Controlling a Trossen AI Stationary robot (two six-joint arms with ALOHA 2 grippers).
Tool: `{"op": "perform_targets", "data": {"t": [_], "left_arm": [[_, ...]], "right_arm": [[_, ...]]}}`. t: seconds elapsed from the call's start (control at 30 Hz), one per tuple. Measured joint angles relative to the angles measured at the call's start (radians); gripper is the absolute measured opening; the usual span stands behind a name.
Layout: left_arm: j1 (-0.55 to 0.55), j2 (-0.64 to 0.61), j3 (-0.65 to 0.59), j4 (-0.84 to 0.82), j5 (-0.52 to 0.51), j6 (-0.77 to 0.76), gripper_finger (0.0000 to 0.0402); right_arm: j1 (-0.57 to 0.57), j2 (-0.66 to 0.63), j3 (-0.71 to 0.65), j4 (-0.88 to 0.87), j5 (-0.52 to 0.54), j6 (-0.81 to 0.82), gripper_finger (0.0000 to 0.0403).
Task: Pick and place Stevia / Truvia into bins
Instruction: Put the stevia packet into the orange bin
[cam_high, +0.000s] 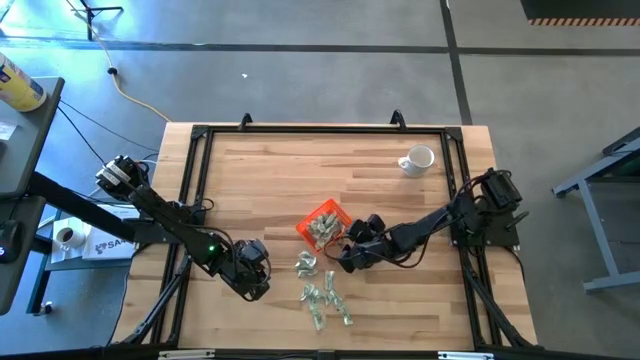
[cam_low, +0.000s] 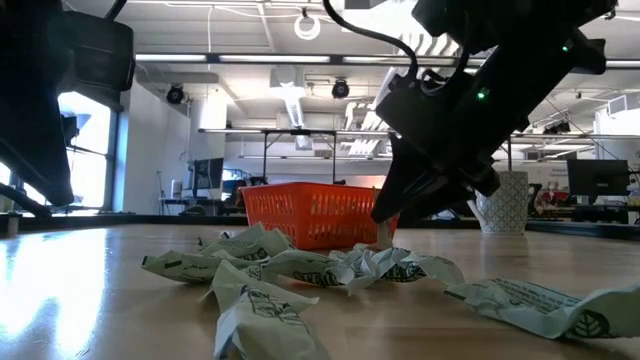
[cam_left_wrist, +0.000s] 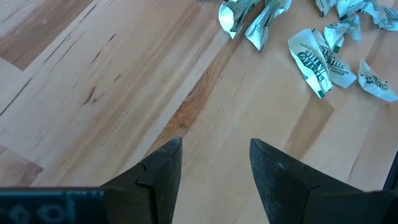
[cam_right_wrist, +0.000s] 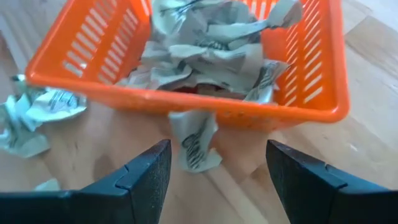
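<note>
Starting at the left of the counter (cam_high: 270, 170), we find the left gripper (cam_high: 262, 283) low over bare wood, its fingers (cam_left_wrist: 158, 171) partly open with nothing between them. The loose sachets lie just ahead of it, near but not touching.

Moving toward the middle, we see the loose Stevia / Truvia sachets (cam_high: 325, 295) scattered on the counter in front of the orange tray (cam_high: 305, 224). Roughly a handful or two remain, most of them crumpled, running in a loose line from just beside the tray toward the counter's near edge. In the low view they lie flat or curled on the wood, none stacked.

Next comes the tray itself, already holding a heap of sachets (cam_right_wrist: 211, 37) that covers most of its floor. One more sachet (cam_right_wrist: 194, 140) sits against the tray's outer wall, on the counter and not inside.

Just right of the tray, the right gripper (cam_high: 352, 255) hangs close to its wall, jaws partly open and empty, with that stray sachet lying right ahead of it.

Farther right, near the far corner, stands a white mug (cam_high: 418, 160), well apart from the work.

We judge the task well past halfway: much is binned, but the scattered sachets and the one beside the wall are left to gather.
</note>
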Motion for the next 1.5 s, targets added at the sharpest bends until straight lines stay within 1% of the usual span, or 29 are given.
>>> {"op": "perform_targets", "data": {"t": [0.13,0.27,0.33,0.43,0.53,0.73,0.9,0.97,1.07,1.17,1.23,1.37,1.43,1.5], "left_arm": [[0.0,0.0,0.0,0.0,0.0,0.001,0.022],[0.0,0.0,0.0,-0.002,-0.014,0.003,0.0221],[0.0,0.0,0.0,-0.005,-0.019,0.004,0.022],[0.0,0.0,0.0,-0.007,-0.019,0.003,0.0221],[0.0,0.0,0.0,-0.008,-0.019,0.003,0.0221],[0.0,0.0,0.0,-0.008,-0.019,0.003,0.0221],[0.0,0.0,0.0,-0.008,-0.019,0.003,0.0221],[0.0,0.0,0.0,-0.008,-0.019,0.003,0.0221],[0.0,0.0,0.0,-0.008,-0.019,0.003,0.0221],[0.0,0.0,0.0,-0.008,-0.019,0.003,0.0221],[0.0,0.0,0.0,-0.008,-0.019,0.003,0.0221],[0.0,0.0,0.0,-0.003,-0.02,0.0,0.0221],[0.0,0.0,0.0,0.014,-0.024,-0.001,0.0221],[0.0,0.0,0.0,0.026,-0.04,-0.001,0.0221]], "right_arm": [[-0.015,0.0,0.0,0.01,-0.017,0.0,0.0252],[-0.034,0.0,0.0,0.011,-0.066,0.005,0.0251],[-0.041,0.0,0.0,0.01,-0.084,0.006,0.0245],[-0.047,0.0,0.0,0.009,-0.093,0.008,0.0225],[-0.054,0.0,0.0,0.009,-0.108,0.008,0.0193],[-0.061,0.0,0.0,0.004,-0.13,0.015,0.0107],[-0.054,0.0,0.0,0.003,-0.188,0.035,0.0025],[-0.045,-0.002,0.007,-0.01,-0.209,0.046,0.0007],[-0.04,-0.012,0.035,-0.026,-0.225,0.1,0.0015],[-0.042,-0.023,0.085,-0.029,-0.255,0.093,0.0009],[-0.042,-0.037,0.138,-0.028,-0.26,0.035,0.0003],[-0.056,-0.045,0.258,-0.032,-0.253,-0.118,0.0011],[-0.09,-0.035,0.292,-0.059,-0.252,-0.167,0.0011],[-0.137,-0.025,0.299,-0.102,-0.258,-0.171,0.0009]]}}
